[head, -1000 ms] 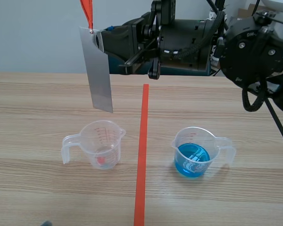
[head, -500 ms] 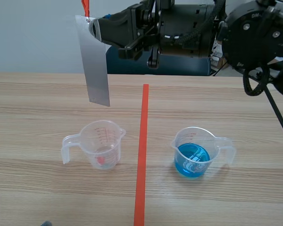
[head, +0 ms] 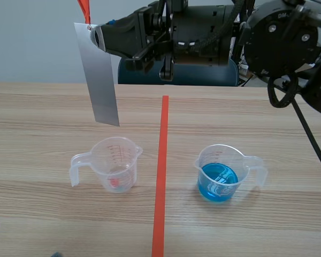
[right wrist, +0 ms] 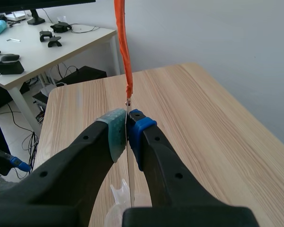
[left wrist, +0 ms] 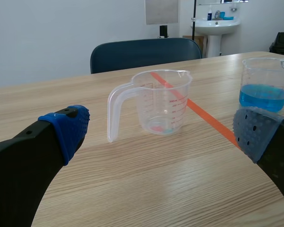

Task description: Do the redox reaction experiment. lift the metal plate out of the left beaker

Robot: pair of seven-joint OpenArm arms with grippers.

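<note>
A grey metal plate with an orange-red ribbon at its top hangs in the air above the left beaker, its lower edge well clear of the rim. My right gripper, reaching in from the right across the top, is shut on the plate's upper end. In the right wrist view the plate shows edge-on, pressed between the pads of the right gripper, with the ribbon rising above. The left beaker is clear with a reddish trace at its bottom. My left gripper stands open, low at the front left, short of the beaker.
A second clear beaker holding blue liquid stands right of the orange-red tape line; the same beaker shows in the left wrist view. A blue chair stands behind the table's far edge.
The right gripper has carried the plate higher and a little to the left. The beakers and the left arm have not moved.
</note>
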